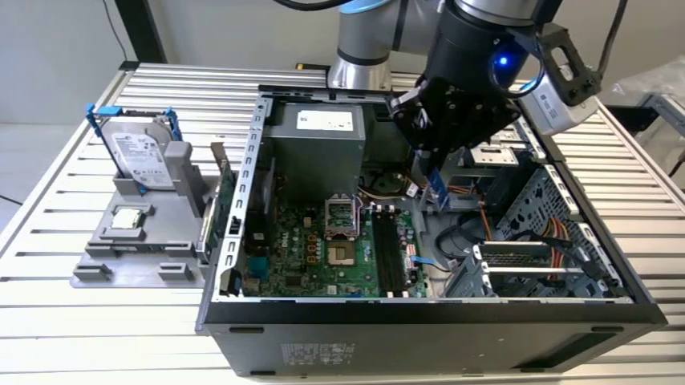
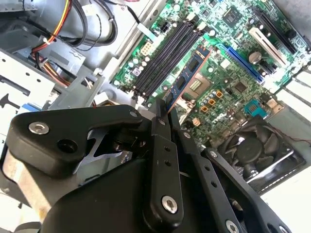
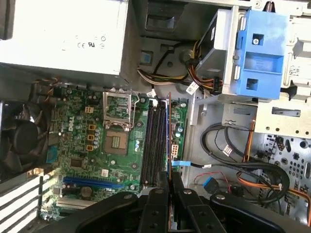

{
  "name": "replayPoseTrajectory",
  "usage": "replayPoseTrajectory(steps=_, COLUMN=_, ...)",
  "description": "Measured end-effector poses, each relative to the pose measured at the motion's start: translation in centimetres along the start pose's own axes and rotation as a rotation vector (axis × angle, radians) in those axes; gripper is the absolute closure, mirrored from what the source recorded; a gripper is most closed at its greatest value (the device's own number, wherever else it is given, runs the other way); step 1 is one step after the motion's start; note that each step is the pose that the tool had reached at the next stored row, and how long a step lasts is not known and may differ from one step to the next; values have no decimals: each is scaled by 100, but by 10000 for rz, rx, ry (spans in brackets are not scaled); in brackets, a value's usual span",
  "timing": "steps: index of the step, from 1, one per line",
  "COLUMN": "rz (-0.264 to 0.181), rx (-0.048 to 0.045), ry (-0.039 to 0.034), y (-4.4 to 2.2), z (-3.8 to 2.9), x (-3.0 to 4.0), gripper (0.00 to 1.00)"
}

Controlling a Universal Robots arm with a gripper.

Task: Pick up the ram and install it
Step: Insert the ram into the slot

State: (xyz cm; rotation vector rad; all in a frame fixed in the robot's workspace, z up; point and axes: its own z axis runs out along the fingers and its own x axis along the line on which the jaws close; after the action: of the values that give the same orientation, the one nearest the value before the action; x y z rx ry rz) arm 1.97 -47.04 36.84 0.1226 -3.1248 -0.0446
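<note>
The ram (image 2: 187,77) is clamped in the gripper (image 2: 163,114), hanging above the motherboard (image 2: 228,80) inside the case (image 1: 428,317) (edge parallel to the black slots (image 2: 167,56), presumably so that it meets one squarely).

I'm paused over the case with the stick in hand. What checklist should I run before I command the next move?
1. Ram held by the end effector: ok, it is clamped near its middle.
2. Ram inside the open case, over the motherboard: ok.
3. Memory slots free of other sticks: ok, they are empty in both wrist views.
4. Ram's edge running along the slots: ok, seen in the first wrist view.
5. Ram seated in a slot: not ok, it hangs above the board.
6. Slot latches open: cannot tell.
</note>
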Motion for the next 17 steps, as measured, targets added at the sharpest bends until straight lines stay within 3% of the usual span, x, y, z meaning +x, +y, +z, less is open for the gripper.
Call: replayPoseTrajectory(steps=17, rz=930, rx=-12, ry=-27, y=0, z=3, x=0, gripper=100)
